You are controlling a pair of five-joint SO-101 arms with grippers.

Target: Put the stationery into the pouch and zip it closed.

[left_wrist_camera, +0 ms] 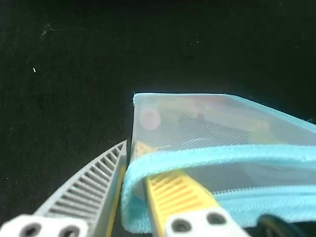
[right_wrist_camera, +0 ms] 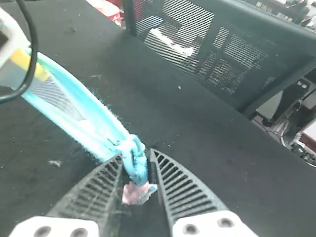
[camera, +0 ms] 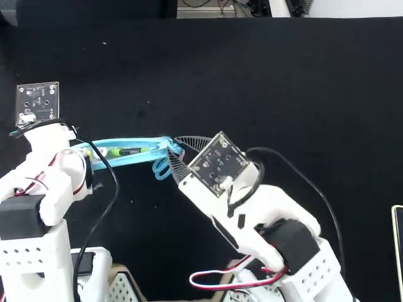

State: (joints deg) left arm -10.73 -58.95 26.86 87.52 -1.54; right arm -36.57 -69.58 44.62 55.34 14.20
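A light-blue mesh pouch (camera: pixel 135 146) hangs stretched between both arms over the black table. A green pen (camera: pixel 126 151) and some yellowish items show through its side. My left gripper (camera: pixel 88 157) is shut on the pouch's left corner. In the left wrist view the blue-trimmed pouch (left_wrist_camera: pixel 212 128) has its edge pinched in the left gripper (left_wrist_camera: pixel 132 148), between the grey and yellow fingers. My right gripper (right_wrist_camera: pixel 136 157) is shut on the blue zipper cord (right_wrist_camera: pixel 134 150) at the pouch's (right_wrist_camera: pixel 74 113) other end. The high view places the right gripper (camera: pixel 176 154) at the pouch's right tip.
Black cloth (camera: pixel 283 82) covers the table, with open room behind and to the right of the arms. Loose cables (camera: pixel 302 176) trail from both arms. A flat yellow-edged object (camera: pixel 398 239) lies at the right border. A black mesh frame (right_wrist_camera: pixel 222 49) stands beyond the table.
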